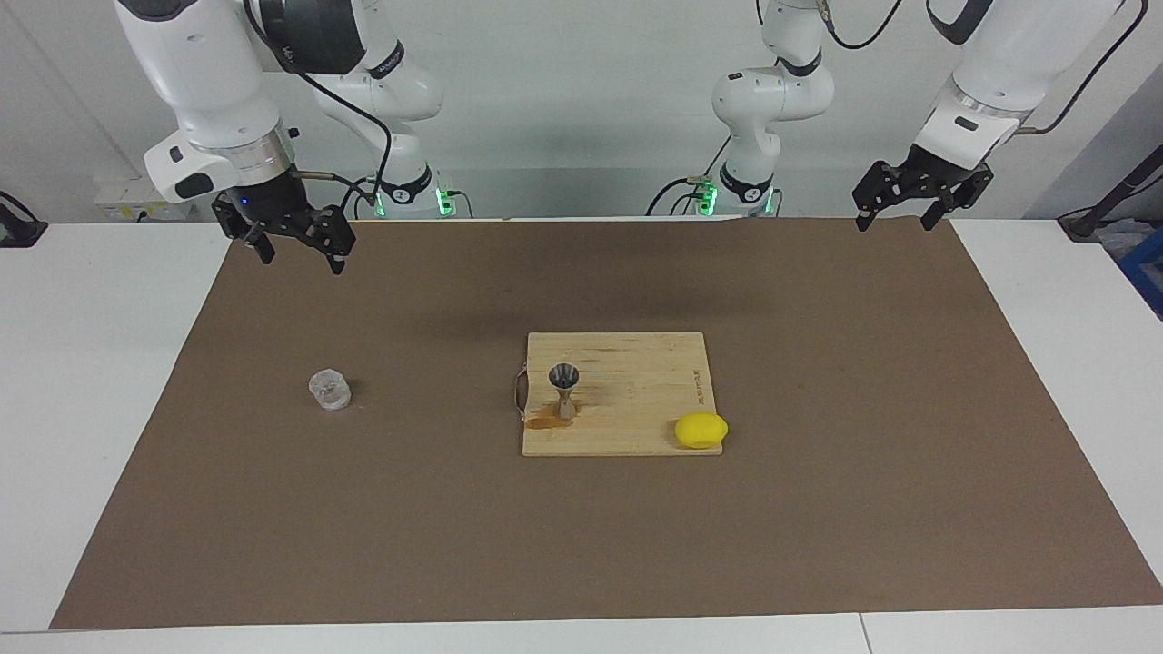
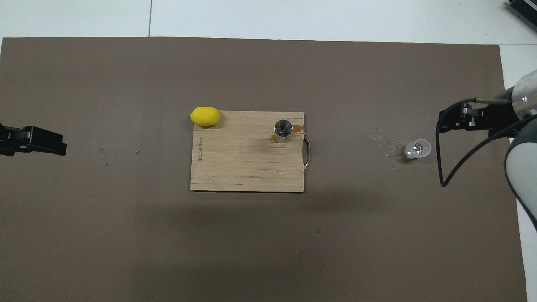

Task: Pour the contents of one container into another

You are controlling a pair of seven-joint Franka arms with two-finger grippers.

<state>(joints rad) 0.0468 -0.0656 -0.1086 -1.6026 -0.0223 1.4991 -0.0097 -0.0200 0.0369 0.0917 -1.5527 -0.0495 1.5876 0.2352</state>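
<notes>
1. Standing upright on the brown mat (image 1: 818, 509), the glass tumbler (image 1: 329, 391) sits toward the right arm's end of the counter (image 1: 91, 363), well apart from the cutting board (image 1: 627, 363); tiny clear specks dot the mat just beside it.
2. The metal jigger (image 1: 564, 391) stands upright on the cutting board, near the edge with the handle (image 1: 520, 392), the edge that faces the tumbler. A brownish stain marks the wood at its foot.
3. A yellow lemon (image 1: 700, 430) rests at the board's corner farther from the robots, toward the left arm's end, overhanging the edge.
4. The right claw (image 1: 295, 245) hangs in the air over the mat's edge at the right arm's end, its fingers spread apart and grasping nothing. It is well clear of the tumbler.
5. The left claw (image 1: 895, 213) hangs over the mat's edge at the left arm's end, fingers likewise released and empty, waiting.
6. In the overhead view the tumbler (image 2: 417, 149) shows its open mouth and the jigger (image 2: 283, 128) its upper cup.
</notes>
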